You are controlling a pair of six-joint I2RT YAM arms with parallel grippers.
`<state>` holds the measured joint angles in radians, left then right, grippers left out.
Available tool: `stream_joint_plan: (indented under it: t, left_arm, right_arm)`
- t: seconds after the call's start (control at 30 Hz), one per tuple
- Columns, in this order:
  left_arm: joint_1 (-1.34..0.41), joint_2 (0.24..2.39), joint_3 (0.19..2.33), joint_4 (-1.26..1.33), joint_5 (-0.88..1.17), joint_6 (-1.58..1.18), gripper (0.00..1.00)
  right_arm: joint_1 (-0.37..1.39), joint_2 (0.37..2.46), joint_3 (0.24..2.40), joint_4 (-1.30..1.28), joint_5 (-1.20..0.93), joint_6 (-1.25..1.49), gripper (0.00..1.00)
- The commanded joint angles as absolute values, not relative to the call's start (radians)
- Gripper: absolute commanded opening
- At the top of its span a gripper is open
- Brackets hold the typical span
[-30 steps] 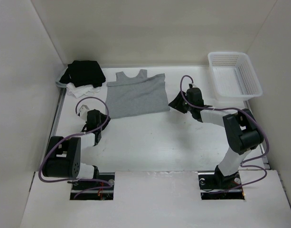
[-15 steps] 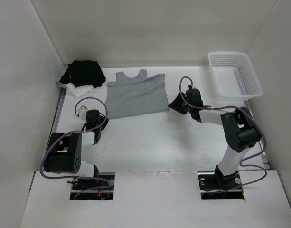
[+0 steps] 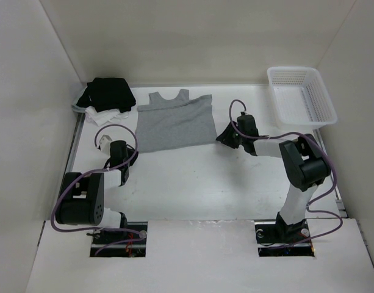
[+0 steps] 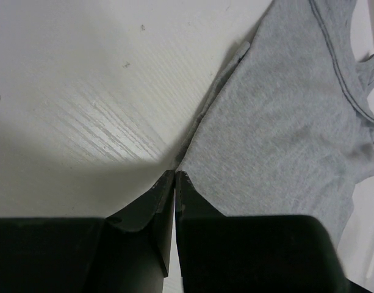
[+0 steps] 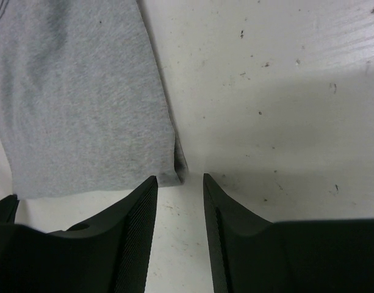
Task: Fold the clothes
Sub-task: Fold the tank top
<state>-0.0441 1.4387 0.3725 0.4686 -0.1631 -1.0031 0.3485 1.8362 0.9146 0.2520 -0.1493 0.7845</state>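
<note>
**Top view.** The grey garment (image 3: 174, 125) lies flat on the far half of the white counter (image 3: 193, 177), left of centre. Its scooped end, with two short tabs, points toward the back wall. Its wide straight hem faces the arms and runs across the counter, slanting a little farther away toward the right. A black and white clothes pile (image 3: 107, 97) sits just beside its far-left corner, in the counter's back-left corner. A white plastic basket (image 3: 296, 70) stands at the far right, well apart from the garment. Plain white walls close in the counter on three sides. The left claw (image 3: 129, 154) is at the near-left corner of the hem and the right claw (image 3: 223, 135) is at the near-right corner.

**Left wrist.** The left claw (image 4: 175, 176) is closed, its tips pressed together on the corner of the grey garment (image 4: 284, 122). The side edge of the cloth runs straight into the slit between them. A stitched seam shows at the far side of the cloth. The counter (image 4: 83, 91) is white with faint streaks and a few dark specks.

**Right wrist.** The right claw (image 5: 180, 177) stands open with nothing in it. The garment (image 5: 83, 91) corner lies just ahead of the gap, nearer the left finger. The counter (image 5: 284, 91) here is speckled with small dark marks.
</note>
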Motion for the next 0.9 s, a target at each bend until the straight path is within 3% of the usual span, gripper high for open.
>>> stream_joint_plan:
  t: [0.0, 0.23, 0.4, 0.63, 0.77, 0.87]
  left_arm:
    - [-0.039, 1.373, 0.364, 0.537, -0.178, -0.996, 0.02]
    - [-0.041, 1.362, 0.356, 0.538, -0.175, -0.996, 0.02]
    - [-0.041, 1.365, 0.354, 0.543, -0.172, -0.997, 0.02]
    - [-0.042, 1.348, 0.359, 0.548, -0.170, -1.002, 0.01]
    - [-0.065, 1.264, 0.362, 0.537, -0.164, -1.002, 0.00]
    - [-0.094, 1.075, 0.379, 0.445, -0.156, -0.993, 0.00]
  right_arm:
    - [0.352, 1.868, 0.960, 0.262, -0.160, 0.799, 0.39]
    - [0.355, 1.890, 0.976, 0.267, -0.173, 0.813, 0.31]
    - [0.355, 1.899, 0.985, 0.264, -0.199, 0.819, 0.32]
    - [0.355, 1.890, 0.970, 0.299, -0.196, 0.834, 0.09]
    - [0.355, 1.771, 0.887, 0.394, -0.166, 0.842, 0.04]
    - [0.380, 1.564, 0.798, 0.377, -0.120, 0.807, 0.04]
